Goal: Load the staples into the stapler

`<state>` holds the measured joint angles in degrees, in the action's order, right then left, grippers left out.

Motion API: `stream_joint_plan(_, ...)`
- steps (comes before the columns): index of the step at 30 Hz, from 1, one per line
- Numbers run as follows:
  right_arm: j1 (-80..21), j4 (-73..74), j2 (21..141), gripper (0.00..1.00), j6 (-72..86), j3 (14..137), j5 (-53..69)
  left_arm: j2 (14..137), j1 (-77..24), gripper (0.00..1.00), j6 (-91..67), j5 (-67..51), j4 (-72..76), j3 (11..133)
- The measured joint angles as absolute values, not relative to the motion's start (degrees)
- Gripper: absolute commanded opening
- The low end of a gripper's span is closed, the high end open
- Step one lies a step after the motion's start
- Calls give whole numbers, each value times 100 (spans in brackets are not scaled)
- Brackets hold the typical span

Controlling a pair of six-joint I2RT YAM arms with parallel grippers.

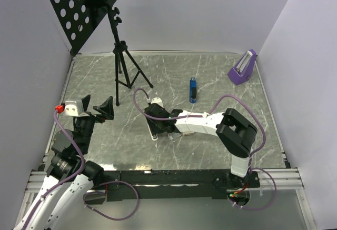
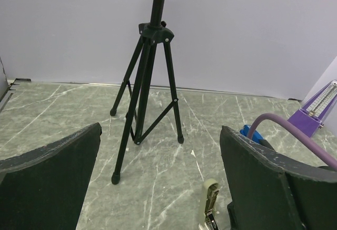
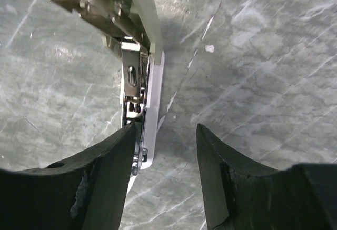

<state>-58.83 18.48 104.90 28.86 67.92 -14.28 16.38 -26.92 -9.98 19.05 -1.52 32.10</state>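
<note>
The stapler is pale, lies hinged open on the marble table, and shows its metal channel. My right gripper hovers low over its end, open. Its left finger overlaps the stapler's edge, and the stapler's end and bare table show between the fingers. From above, the right gripper covers most of the stapler. My left gripper is raised at the left, wide open and holding nothing. In the left wrist view the left gripper frames the stapler's tip. The staples are not visible in any view.
A black tripod music stand stands at the back left, its legs ahead of the left gripper. A small blue object lies behind the right arm. A purple metronome sits at the back right. Walls enclose the table.
</note>
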Motion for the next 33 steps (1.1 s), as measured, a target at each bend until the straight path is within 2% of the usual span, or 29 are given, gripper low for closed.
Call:
stream_joint_plan(18, -5948, 1879, 10160, 57, 2733, 6486, -1201, 1765, -2692, 99, -1000, 1863, -152, 3210)
stream_joint_plan(21, -5983, 1535, 9657, 57, 2598, 5983, -1219, 1806, -2692, 99, -1007, 1857, -154, 3210)
stream_joint_plan(26, -6167, 255, 8729, 62, 2001, 4998, -1243, 1933, -2692, 99, -1022, 1826, -154, 3210)
stream_joint_plan(33, -6604, -1133, 8952, 66, 1216, 4436, -1330, 2036, -2692, 99, -1024, 1802, -152, 3210)
